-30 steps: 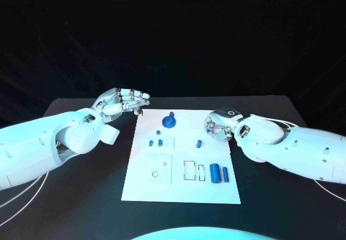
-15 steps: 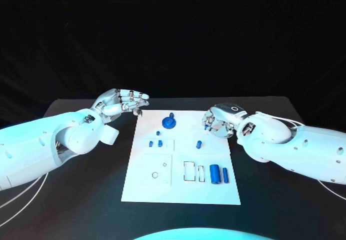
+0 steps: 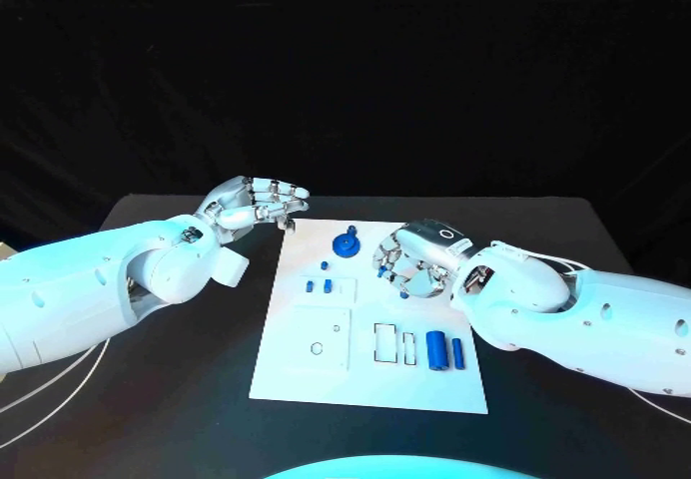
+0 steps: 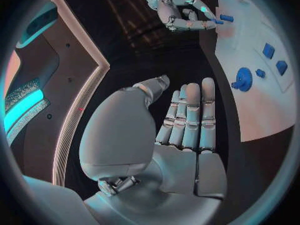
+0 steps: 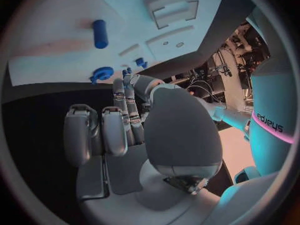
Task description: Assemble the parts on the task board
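Cyan light washes my white arms; the white rectangular task board (image 3: 368,329) is bright, surroundings dark. Wrist views bend straight edges.

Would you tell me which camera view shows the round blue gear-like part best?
The head view: the round blue part sits unobstructed at the task board's far end. Both wrist views show it too, larger but distorted.

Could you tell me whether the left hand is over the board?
No, the left hand hovers over the black table, beside the board's far corner.
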Controlling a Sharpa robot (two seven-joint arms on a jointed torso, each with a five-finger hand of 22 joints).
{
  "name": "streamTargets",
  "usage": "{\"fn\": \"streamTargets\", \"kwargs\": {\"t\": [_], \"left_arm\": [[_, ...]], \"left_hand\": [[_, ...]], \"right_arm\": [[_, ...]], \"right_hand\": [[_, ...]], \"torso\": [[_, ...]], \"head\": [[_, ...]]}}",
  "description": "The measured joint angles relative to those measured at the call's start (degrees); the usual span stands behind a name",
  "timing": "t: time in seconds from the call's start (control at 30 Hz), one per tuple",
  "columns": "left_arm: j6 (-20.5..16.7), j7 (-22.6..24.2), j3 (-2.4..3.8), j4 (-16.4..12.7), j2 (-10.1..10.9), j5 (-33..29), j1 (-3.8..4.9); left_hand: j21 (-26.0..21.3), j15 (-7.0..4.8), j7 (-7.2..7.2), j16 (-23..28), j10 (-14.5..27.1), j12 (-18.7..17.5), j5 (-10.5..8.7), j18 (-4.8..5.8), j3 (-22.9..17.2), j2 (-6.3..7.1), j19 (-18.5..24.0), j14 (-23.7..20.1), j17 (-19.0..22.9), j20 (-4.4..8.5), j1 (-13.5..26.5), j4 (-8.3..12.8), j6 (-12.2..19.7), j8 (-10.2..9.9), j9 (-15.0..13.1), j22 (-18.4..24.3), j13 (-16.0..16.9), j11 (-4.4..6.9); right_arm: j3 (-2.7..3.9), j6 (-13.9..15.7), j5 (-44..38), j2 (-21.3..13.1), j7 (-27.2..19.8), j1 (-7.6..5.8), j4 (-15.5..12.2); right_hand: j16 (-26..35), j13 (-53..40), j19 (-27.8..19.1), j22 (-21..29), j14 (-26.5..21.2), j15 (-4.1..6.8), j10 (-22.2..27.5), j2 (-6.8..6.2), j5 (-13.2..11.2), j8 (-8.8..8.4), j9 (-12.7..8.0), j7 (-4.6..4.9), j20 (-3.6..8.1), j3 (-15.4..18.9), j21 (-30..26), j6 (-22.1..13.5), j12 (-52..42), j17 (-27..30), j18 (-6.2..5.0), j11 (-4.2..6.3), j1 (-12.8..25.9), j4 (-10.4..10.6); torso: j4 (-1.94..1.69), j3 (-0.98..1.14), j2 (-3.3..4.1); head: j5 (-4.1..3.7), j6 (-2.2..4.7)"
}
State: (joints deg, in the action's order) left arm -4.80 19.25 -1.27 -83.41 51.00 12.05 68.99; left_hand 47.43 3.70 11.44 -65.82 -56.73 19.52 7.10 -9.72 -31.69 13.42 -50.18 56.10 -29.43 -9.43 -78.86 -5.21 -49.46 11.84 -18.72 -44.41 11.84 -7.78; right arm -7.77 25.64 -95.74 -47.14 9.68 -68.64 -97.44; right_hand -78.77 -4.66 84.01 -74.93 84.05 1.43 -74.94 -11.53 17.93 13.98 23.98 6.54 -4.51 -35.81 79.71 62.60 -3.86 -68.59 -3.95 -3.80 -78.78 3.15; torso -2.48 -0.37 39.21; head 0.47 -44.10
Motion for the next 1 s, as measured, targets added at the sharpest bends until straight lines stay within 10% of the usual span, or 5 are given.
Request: {"fn": "streamTargets", "kwargs": {"t": [0.37, 1.0], "left_arm": [[-0.03, 0.03, -0.01, -0.35, -0.11, -0.02, -0.15], [-0.09, 0.06, -0.01, -1.06, -0.28, -0.14, -0.17]], "left_hand": [[0.00, 0.00, 0.00, 0.00, 0.00, 0.00, 0.00, 0.00, 0.00, 0.00, 0.00, 0.00, 0.00, 0.00, 0.00, 0.00, 0.00, 0.00, 0.00, 0.00, -0.01, 0.00], [0.00, 0.00, 0.00, 0.00, 0.00, -0.01, 0.00, 0.00, 0.00, 0.00, 0.01, 0.00, -0.01, 0.00, 0.00, 0.00, 0.00, 0.00, 0.00, -0.01, -0.01, 0.00]], "right_arm": [[-0.11, 0.94, -2.95, 4.46, -0.55, 3.32, -0.62], [-0.67, 1.28, -6.46, 8.79, -1.21, 7.22, 1.54]], "right_hand": [[0.01, 0.00, 0.00, 0.01, 0.00, 0.00, 0.00, -0.01, -0.11, 0.24, 0.01, -0.06, 0.00, -0.16, 0.00, -0.12, 0.07, 0.01, 0.00, 0.00, 0.00, -0.17], [0.05, 0.06, 0.00, 0.02, 0.01, -0.01, -0.22, -0.11, 0.05, 0.15, 0.15, 0.17, 0.00, -0.13, 0.00, -0.03, 0.13, 0.08, 0.00, 0.21, 0.09, -0.19]], "torso": [[-0.03, -0.05, 0.16], [0.03, 0.03, 0.24]], "head": [[3.08, -0.94], [5.30, -2.82]]}}
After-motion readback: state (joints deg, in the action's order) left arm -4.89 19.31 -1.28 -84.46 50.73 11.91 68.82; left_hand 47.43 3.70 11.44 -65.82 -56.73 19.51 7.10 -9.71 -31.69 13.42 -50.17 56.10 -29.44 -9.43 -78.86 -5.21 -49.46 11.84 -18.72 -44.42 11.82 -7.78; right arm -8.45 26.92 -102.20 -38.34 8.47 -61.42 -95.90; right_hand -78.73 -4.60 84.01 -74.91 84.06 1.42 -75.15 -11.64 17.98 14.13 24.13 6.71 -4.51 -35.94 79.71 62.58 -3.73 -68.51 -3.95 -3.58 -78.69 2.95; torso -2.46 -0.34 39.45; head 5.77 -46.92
